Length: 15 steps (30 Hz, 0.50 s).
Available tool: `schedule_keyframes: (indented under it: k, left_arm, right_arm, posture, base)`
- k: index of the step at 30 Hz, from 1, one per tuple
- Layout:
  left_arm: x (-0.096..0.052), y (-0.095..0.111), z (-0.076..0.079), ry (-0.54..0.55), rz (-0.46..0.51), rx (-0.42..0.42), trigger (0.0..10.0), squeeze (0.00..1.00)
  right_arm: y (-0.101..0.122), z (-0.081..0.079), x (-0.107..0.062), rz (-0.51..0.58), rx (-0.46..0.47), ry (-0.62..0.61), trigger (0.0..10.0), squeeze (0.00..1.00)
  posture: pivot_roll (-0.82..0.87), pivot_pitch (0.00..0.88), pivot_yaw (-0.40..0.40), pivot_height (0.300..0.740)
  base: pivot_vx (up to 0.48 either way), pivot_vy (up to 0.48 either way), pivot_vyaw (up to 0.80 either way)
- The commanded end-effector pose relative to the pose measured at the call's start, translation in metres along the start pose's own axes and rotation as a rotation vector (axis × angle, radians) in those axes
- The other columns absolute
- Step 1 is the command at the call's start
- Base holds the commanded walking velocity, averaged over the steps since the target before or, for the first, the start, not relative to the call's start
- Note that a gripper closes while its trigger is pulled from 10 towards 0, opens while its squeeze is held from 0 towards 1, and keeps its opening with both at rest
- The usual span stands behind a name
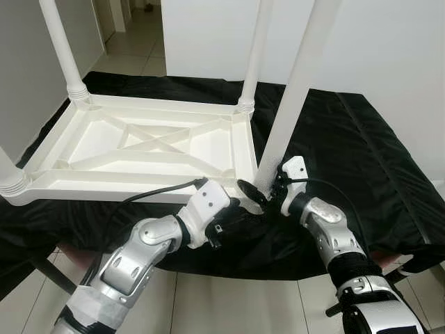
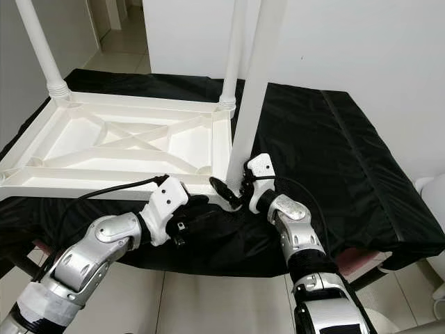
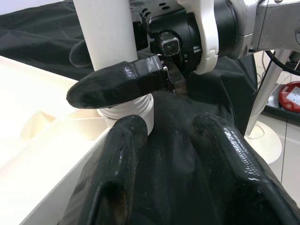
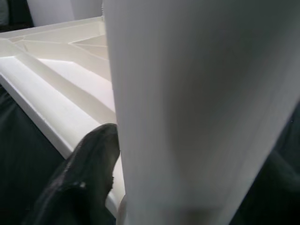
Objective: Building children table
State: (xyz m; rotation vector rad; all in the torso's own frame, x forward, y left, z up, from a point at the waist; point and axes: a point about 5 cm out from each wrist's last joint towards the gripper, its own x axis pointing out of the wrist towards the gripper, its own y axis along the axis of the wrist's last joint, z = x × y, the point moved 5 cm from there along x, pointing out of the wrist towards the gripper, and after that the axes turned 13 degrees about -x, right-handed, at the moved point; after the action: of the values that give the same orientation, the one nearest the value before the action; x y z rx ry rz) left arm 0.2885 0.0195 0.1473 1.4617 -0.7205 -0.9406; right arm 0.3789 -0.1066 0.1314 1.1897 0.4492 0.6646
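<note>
A white plastic children's table (image 1: 139, 149) lies upside down on a black cloth (image 1: 361, 153). Legs stand in its far left (image 1: 64, 49), far right (image 1: 254, 56) and near left (image 1: 8, 174) corners. A fourth white leg (image 1: 295, 90) stands upright at the near right corner, its ribbed base (image 3: 133, 110) at the socket. My right gripper (image 1: 263, 188) is shut on this leg just above the base, one black finger (image 3: 117, 84) across its front. My left gripper (image 3: 164, 136) is held open above the cloth just short of that corner, nothing between its fingers (image 3: 225, 159).
The cloth-covered surface ends at a front edge above tiled floor (image 1: 229, 306). White walls rise behind, and a passage opens at the back left (image 1: 132, 35). A white stand base (image 3: 265, 140) and a red object (image 3: 290, 96) are on the floor to the right.
</note>
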Motion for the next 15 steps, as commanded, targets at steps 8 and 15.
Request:
schedule_keyframes:
  k: [8,15]
  left_arm:
    - [0.003,0.000,0.011,-0.088,-0.013,0.002,10.0,0.00]
    - [0.002,0.000,0.010,-0.087,-0.013,0.004,10.0,0.00]
  right_arm:
    - [-0.010,0.000,-0.006,-0.038,0.006,0.002,0.0,0.00]
    - [-0.015,0.003,-0.009,-0.061,0.039,-0.043,10.0,0.00]
  posture:
    - [0.03,0.034,-0.044,0.740]
    - [0.03,0.034,-0.045,0.740]
  base:
    - [0.000,0.000,0.00]
    - [0.000,0.000,0.00]
